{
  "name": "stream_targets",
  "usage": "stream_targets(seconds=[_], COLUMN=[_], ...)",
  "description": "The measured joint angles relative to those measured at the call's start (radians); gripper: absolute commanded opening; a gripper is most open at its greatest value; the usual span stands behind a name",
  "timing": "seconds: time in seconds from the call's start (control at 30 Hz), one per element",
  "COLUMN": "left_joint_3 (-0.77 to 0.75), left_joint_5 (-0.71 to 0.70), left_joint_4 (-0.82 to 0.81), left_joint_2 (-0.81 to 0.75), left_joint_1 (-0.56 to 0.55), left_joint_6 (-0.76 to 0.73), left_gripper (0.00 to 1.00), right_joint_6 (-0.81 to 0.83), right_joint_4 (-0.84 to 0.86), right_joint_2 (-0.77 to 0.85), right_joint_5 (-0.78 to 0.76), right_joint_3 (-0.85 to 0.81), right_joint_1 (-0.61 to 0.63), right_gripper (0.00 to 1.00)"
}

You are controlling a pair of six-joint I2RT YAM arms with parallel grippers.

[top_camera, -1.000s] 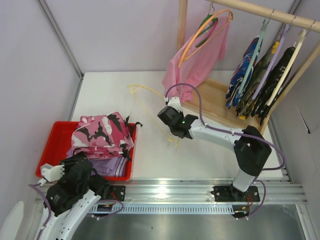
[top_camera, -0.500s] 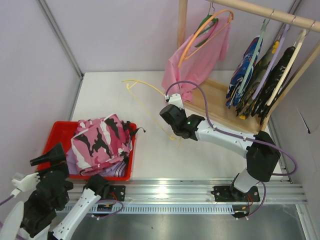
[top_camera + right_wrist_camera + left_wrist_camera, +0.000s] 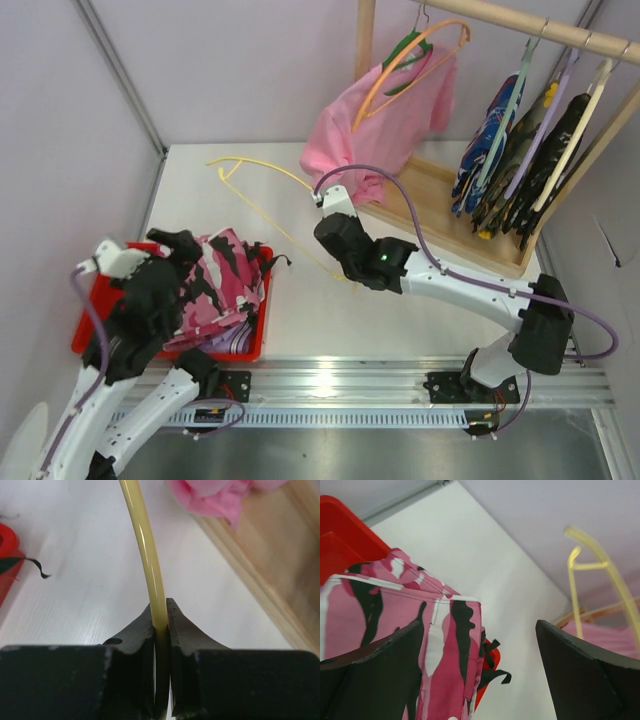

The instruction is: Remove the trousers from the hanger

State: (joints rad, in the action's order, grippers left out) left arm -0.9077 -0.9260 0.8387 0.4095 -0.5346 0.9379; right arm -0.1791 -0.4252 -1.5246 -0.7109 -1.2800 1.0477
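The pink camouflage trousers (image 3: 218,282) lie bunched in the red bin (image 3: 250,345) at the left, free of the hanger. In the left wrist view the trousers (image 3: 440,645) show below and between my left fingers (image 3: 375,665). My left gripper (image 3: 180,250) hovers open over the bin, holding nothing. The thin yellow hanger (image 3: 255,159) is bare and stretches over the table's middle. My right gripper (image 3: 335,262) is shut on its curved upper arm. In the right wrist view the hanger (image 3: 147,555) runs up from the right gripper (image 3: 161,615).
A wooden rack base (image 3: 440,205) stands at the back right. A plain pink garment (image 3: 385,125) hangs there on a green hanger (image 3: 400,65), with several dark garments (image 3: 520,150) further right. Lilac cloth (image 3: 215,335) lies under the trousers. Walls close the left and back.
My left gripper let go and opened, and that arm rose from the bin's front to above it. The right arm lifted the hanger. The trousers settled in the bin.
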Motion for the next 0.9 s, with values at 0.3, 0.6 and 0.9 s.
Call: stream_targets(seconds=[0.3,0.6,0.9], left_joint_3=[0.012,-0.028,-0.032], left_joint_5=[0.342,0.646,0.812], left_joint_4=[-0.339,-0.48,-0.583], left_joint_2=[0.225,0.235,0.316], left_joint_1=[0.001,0.001,0.001], left_joint_6=[-0.265,-0.367,-0.35], left_gripper=[0.98,0.98,0.97], right_joint_6=[0.289,0.265,0.321], right_joint_4=[0.082,0.029,0.089], right_joint_2=[0.087,0.086,0.036], right_joint_5=[-0.249,-0.258,-0.324], right_joint_3=[-0.07,-0.053,-0.04], right_joint_1=[0.108,0.152,0.24], right_gripper=[0.0,0.0,0.0])
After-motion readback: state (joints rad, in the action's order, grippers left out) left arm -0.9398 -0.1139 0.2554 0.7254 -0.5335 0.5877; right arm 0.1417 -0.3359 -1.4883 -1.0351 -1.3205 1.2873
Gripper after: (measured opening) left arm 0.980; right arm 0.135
